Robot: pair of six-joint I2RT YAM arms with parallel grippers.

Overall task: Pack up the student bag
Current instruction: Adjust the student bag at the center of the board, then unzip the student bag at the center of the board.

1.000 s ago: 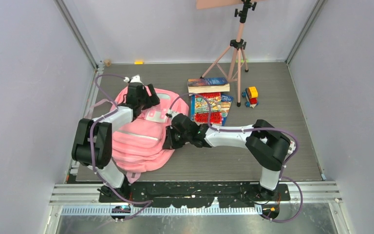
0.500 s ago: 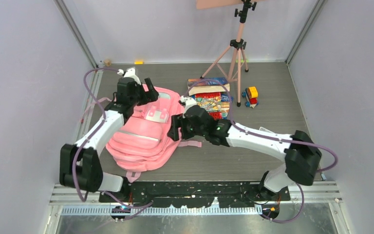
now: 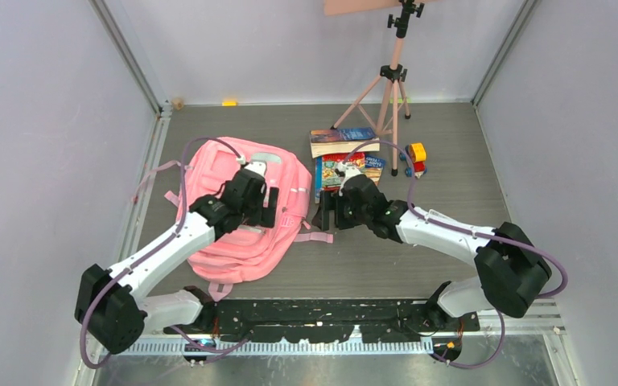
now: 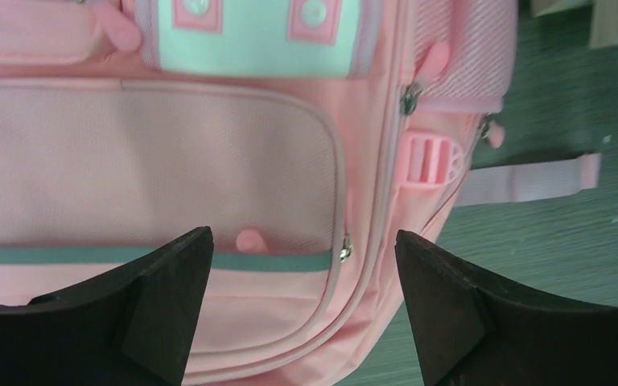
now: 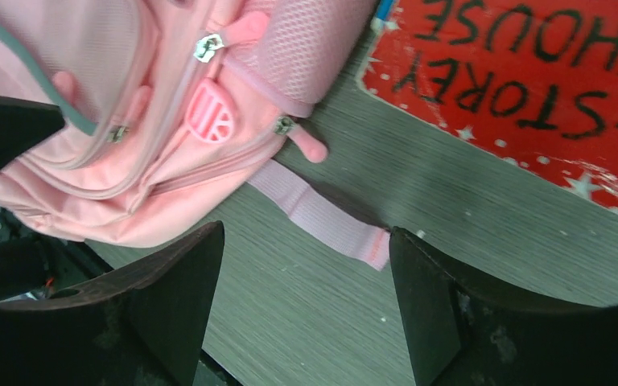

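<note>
The student bag is a large pink backpack lying flat on the grey floor at left centre, front side up. My left gripper hovers open over its front; in the left wrist view the gripper brackets the front pocket's zip corner on the student bag without holding it. My right gripper stands open just right of the bag. In the right wrist view this gripper is over bare floor, a loose pink strap ending near one fingertip, the student bag at the upper left.
A colourful book with a red cover lies right of the bag, a thicker book behind it. A toy car and a pink tripod stand further back. Walls close in on both sides.
My right gripper has opened, let go of the bag's edge and drawn back to the right. My left gripper has come from the bag's far end to its front. The bag now lies flatter.
</note>
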